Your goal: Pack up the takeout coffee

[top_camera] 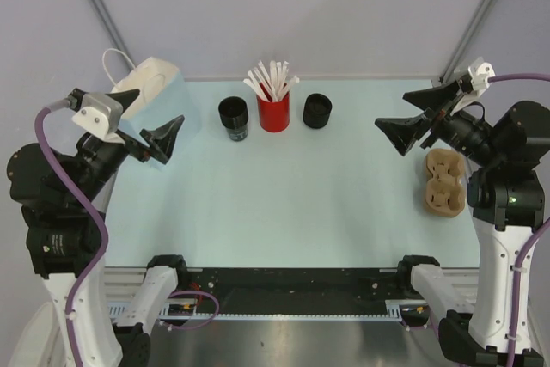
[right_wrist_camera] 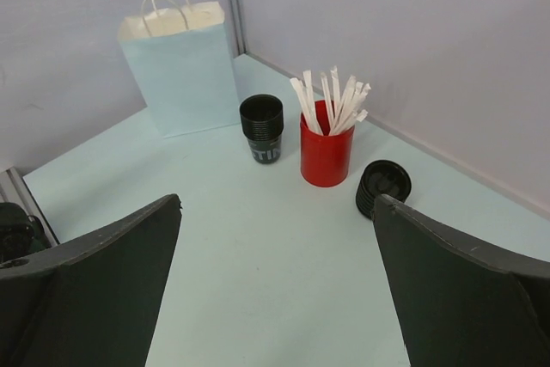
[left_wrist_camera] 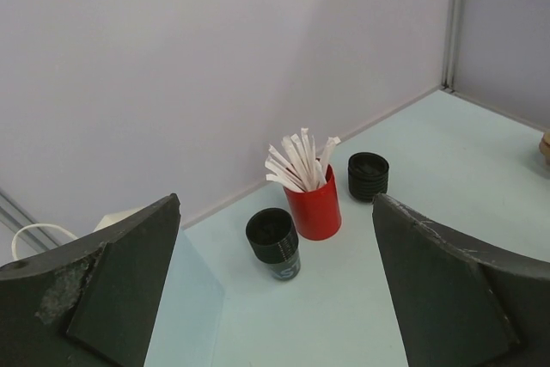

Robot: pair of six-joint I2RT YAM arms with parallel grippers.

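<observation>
A stack of black disposable cups (top_camera: 233,118), open-topped and ribbed, stands left of the red cup of white sticks (top_camera: 273,112). It shows in the left wrist view (left_wrist_camera: 273,242) and the right wrist view (right_wrist_camera: 262,126). A second black round piece with a lid on top (top_camera: 317,111) stands right of the red cup (right_wrist_camera: 383,188). My left gripper (top_camera: 150,122) hangs open at the left, beside the bag, with nothing in it. My right gripper (top_camera: 394,111) hangs open at the right, also with nothing in it. Both are well short of the cups.
A light blue paper bag (top_camera: 150,83) with white handles stands at the back left, close to my left gripper. A tan two-hole cardboard tray (top_camera: 444,182) lies at the right edge under my right arm. Grey walls close the back.
</observation>
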